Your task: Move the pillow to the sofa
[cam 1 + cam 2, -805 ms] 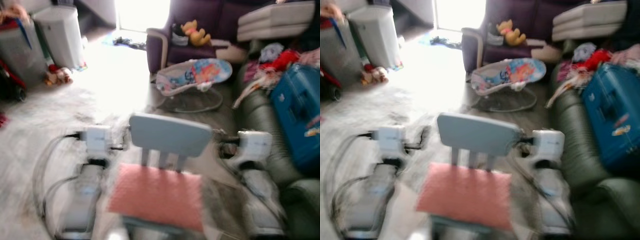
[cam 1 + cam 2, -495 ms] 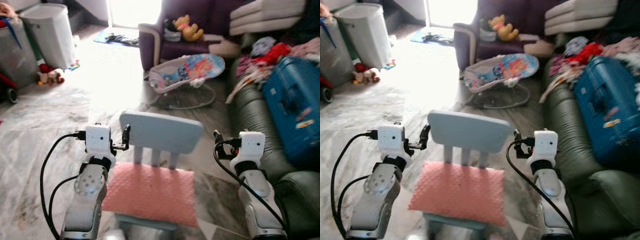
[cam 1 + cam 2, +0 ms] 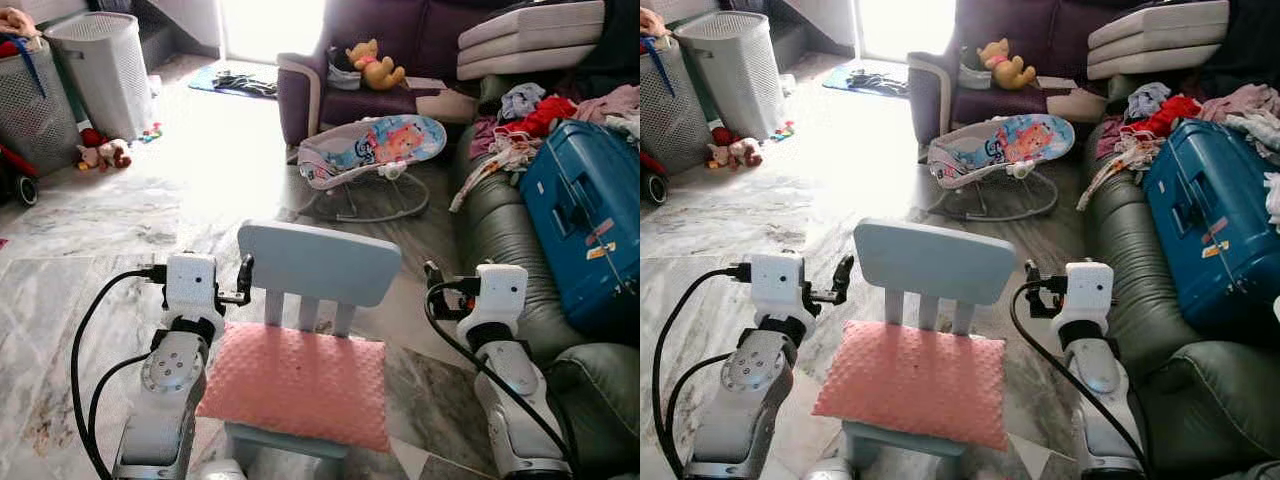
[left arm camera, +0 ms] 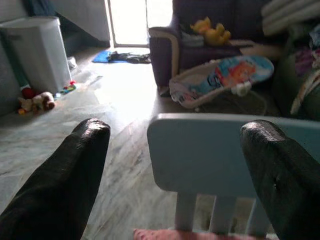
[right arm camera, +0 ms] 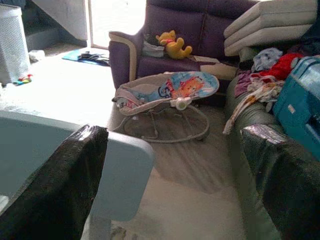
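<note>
two hands have steadied after the robot's head swung and blurred a moment ago; now it stands square to the small chair (image 3: pixel 318 264). the pink pillow (image 3: pixel 296 384) lies on the seat between the hands, untouched. left hand (image 3: pixel 243 280) and right hand (image 3: pixel 431 276) hover spread wide, holding nothing, flanking the chair back. green sofa (image 3: pixel 520 250) sits beside the right hand.
</note>
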Controlling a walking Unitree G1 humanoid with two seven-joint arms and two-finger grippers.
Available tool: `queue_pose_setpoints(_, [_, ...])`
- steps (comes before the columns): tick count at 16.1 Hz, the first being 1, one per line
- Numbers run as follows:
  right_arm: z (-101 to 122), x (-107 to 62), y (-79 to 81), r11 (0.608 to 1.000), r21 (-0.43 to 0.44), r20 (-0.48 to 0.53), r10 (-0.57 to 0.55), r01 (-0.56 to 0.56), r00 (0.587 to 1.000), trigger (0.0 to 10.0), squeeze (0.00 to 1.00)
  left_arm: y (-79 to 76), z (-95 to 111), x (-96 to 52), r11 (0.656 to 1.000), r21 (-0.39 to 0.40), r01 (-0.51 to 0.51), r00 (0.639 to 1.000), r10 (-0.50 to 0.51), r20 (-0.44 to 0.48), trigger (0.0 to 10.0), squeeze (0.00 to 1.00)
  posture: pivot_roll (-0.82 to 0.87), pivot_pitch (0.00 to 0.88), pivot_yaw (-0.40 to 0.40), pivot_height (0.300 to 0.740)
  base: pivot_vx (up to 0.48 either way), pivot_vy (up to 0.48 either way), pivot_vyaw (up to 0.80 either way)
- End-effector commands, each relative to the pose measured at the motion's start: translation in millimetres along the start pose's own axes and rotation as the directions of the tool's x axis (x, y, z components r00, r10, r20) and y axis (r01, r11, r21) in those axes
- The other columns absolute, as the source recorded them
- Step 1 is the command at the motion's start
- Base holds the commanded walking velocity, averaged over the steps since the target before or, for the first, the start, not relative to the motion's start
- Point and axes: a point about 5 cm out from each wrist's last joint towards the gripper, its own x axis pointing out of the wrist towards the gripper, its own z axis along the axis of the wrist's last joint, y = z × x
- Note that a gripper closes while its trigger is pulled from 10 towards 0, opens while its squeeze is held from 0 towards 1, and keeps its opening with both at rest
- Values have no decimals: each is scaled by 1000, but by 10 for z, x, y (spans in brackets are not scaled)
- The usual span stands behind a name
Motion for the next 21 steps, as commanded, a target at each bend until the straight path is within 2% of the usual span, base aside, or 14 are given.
queue_pose_setpoints(1, [79, 32, 19, 1000, 8, 26, 6, -6, 1000, 10000, 0, -26, -52, -12, 999, 34, 42, 998, -41, -39, 10000, 0, 41, 0, -69, 740, 0, 0, 0])
queue_pose_setpoints(5, [79, 32, 19, 1000, 8, 26, 6, -6, 1000, 10000, 0, -26, -52, -12, 999, 34, 42, 998, -41, -39, 10000, 0, 41, 0, -69, 740, 0, 0, 0])
queue_pose_setpoints(7, [-32, -76, 81, 1000, 9, -25, 19, -19, 999, 10000, 0, 79, -175, -46, 995, 100, 19, 996, -10, -93, 10000, 0, 55, 0, -81, 740, 0, 0, -800])
queue_pose_setpoints(8, [-45, -81, 84, 1000, 8, -30, 18, -18, 999, 10000, 0, 94, -178, -41, 994, 106, 15, 996, -5, -95, 10000, 0, 55, 0, -81, 740, 0, 0, -800])
queue_pose_setpoints(10, [-49, -55, 62, 999, 29, -33, -23, 24, 999, 10000, 0, 108, -103, 21, 991, 130, 42, 997, -32, -77, 10000, 0, 54, 0, -72, 740, 0, 0, -800])
queue_pose_setpoints(12, [-91, -103, 113, 999, 34, -42, -21, 22, 999, 10000, 0, 87, -124, 0, 969, 223, 102, 992, -82, -98, 10000, 0, 61, 0, -57, 740, 0, 0, -800])
queue_pose_setpoints(15, [-64, -116, 71, 997, 54, -23, -56, 57, 998, 10000, 0, 115, -122, 19, 967, 229, 110, 991, -89, -99, 10000, 0, 55, 0, -9, 740, 0, 0, 0])
queue_pose_setpoints(18, [-75, -87, 23, 992, 67, -9, -103, 103, 995, 10000, 0, 14, -52, 114, 951, 265, 158, 987, -143, -76, 10000, 0, 41, 0, 41, 740, 0, 0, 0])
queue_pose_setpoints(21, [-71, -85, 57, 992, 68, -3, -106, 106, 994, 10000, 0, -9, 7, 187, 947, 276, 163, 987, -152, -59, 10000, 0, 32, 0, 36, 740, 0, 0, 0])
